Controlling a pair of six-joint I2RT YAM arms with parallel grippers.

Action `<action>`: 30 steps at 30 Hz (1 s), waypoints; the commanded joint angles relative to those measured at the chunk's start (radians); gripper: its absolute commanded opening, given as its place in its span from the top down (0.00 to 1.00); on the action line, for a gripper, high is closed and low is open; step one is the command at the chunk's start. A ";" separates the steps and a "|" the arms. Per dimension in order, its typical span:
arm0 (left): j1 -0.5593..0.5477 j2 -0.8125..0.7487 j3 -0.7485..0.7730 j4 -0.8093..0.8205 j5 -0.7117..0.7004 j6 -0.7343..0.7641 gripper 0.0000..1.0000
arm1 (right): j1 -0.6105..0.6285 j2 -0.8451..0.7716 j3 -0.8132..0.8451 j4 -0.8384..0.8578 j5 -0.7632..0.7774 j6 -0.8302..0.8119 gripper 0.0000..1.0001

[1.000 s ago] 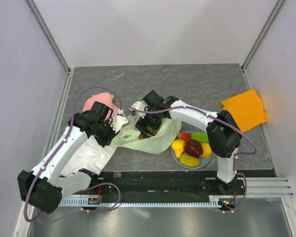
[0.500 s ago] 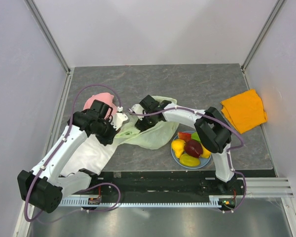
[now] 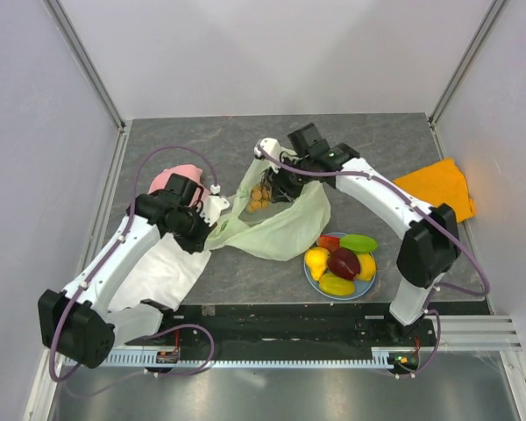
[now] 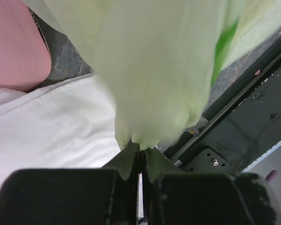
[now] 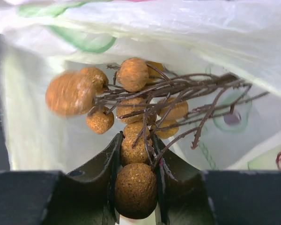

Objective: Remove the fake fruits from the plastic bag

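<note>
The pale yellow-green plastic bag [image 3: 285, 226] lies mid-table, its mouth lifted toward the back. My left gripper [image 3: 205, 226] is shut on the bag's left edge; in the left wrist view the film [image 4: 154, 70] bunches out from my closed left gripper [image 4: 141, 146]. My right gripper [image 3: 272, 188] hangs over the bag's mouth, shut on a bunch of brown round fake fruits [image 3: 259, 196]. In the right wrist view two of the brown balls [image 5: 135, 185] sit between the fingers of the right gripper [image 5: 136, 140], and the rest dangle on dark twigs in front of the bag wall [image 5: 33, 126].
A light-blue plate [image 3: 310, 278] at front right holds several fake fruits, yellow, dark red, green and red [image 3: 343, 262]. An orange cloth [image 3: 438, 186] lies at the right edge. A pink cap [image 3: 177, 175] and a white cloth [image 3: 162, 274] lie under the left arm.
My right gripper closed on the brown bunch and rose toward the back right, out of the bag, drawing its mouth up. The left gripper kept its hold and barely moved.
</note>
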 commanded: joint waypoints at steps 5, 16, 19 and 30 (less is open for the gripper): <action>0.005 0.151 0.117 0.092 -0.022 -0.079 0.98 | 0.007 -0.134 0.169 -0.199 -0.212 -0.151 0.92; 0.111 0.276 0.462 0.114 0.194 -0.254 0.98 | -0.066 -0.180 0.082 -0.201 -0.324 -0.097 0.91; 0.129 0.273 0.534 0.135 0.237 -0.286 0.98 | -0.069 -0.169 0.013 -0.230 -0.250 -0.160 0.91; 0.142 0.426 0.611 0.134 0.218 -0.319 0.98 | -0.073 -0.204 0.147 -0.394 -0.362 -0.326 0.92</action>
